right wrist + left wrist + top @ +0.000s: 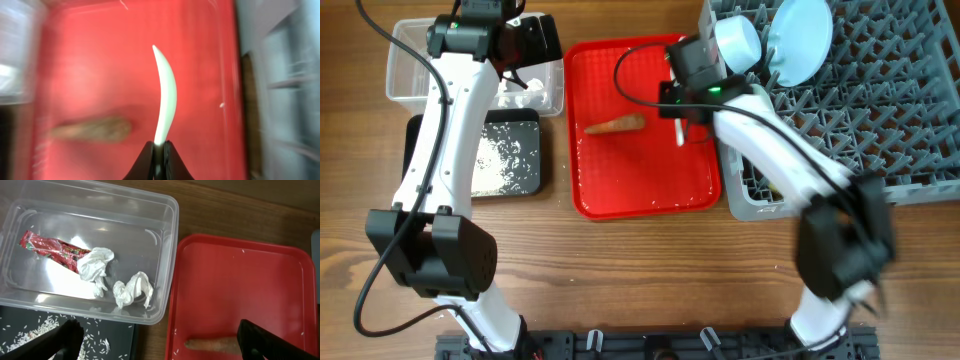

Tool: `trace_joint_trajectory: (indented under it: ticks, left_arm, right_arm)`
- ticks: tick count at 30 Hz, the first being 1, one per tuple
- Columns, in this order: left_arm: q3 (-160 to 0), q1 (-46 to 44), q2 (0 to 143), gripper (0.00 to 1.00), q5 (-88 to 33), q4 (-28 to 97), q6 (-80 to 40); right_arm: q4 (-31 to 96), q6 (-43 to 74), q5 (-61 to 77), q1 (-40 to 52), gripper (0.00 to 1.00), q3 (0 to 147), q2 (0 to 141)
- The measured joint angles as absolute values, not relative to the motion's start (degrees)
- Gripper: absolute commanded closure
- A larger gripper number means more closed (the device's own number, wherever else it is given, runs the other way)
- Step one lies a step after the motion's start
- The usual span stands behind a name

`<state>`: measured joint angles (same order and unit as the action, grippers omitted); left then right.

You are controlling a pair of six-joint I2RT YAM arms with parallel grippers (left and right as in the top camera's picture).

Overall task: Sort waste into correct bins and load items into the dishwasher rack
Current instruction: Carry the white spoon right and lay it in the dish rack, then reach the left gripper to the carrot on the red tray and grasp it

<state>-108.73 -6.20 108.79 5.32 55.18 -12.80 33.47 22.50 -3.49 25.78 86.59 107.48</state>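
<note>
My right gripper [160, 150] is shut on the white spoon [166, 95] and holds it above the right side of the red tray [650, 185]; the spoon [680, 133] shows in the overhead view too. The orange carrot [616, 125] lies on the tray and shows in the left wrist view [210, 343]. My left gripper [165, 340] is open and empty above the clear tub [125, 220], which holds the red wrapper [50, 247] and white tissue [95, 265]. The black tray [510, 155] holds loose rice. The grey rack [880, 110] holds the blue plate [800, 40] and a bowl [738, 40].
The red tray lies between the bins on the left and the rack on the right. Bare wooden table [640, 280] runs along the front. A few rice grains lie on the red tray.
</note>
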Motion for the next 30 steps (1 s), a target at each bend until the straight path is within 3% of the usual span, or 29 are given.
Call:
trace_joint_trajectory:
  ticks: [2,6,11,16,17,22,23,30]
  left_arm:
    - [-108.73,-6.2,108.79,0.0,5.34,55.18,-12.8]
    - [-108.73,-6.2,108.79,0.0,5.34,55.16,-12.8]
    - [-108.73,-6.2,108.79,0.0,5.34,55.18,-12.8]
    - [-108.73,-6.2,108.79,0.0,5.32,55.2,-12.8]
    - [-108.73,-6.2,108.79,0.0,5.32,55.18,-12.8]
    - [-108.73,-6.2,108.79,0.0,5.32,55.2,-12.8]
    - [-108.73,-6.2,108.79,0.0,5.32,55.2,-12.8]
    - [-108.73,-6.2,108.79,0.0,5.32,55.18,-12.8]
  right_arm:
    - [39.55,24.23,-3.6,23.09,0.96,86.74,95.15]
    - [50.28,36.82,-13.17,13.8,0.96,87.2,84.99]
    - [53.36,57.67,-22.68,0.99,0.96,81.95,86.08]
    - [44.42,70.37,-23.59,-2.44,0.94,74.32,91.94]
    - [43.33,71.31,-23.57,-2.44,0.83,73.82,93.17]
    - [39.86,72.69,-23.16,-2.42,0.1,73.36,96.4]
    - [38.63,70.35,-22.61,-2.42,0.01,73.36,96.4]
    - [37.21,43.48,-11.66,-2.44,0.0,74.72,93.8]
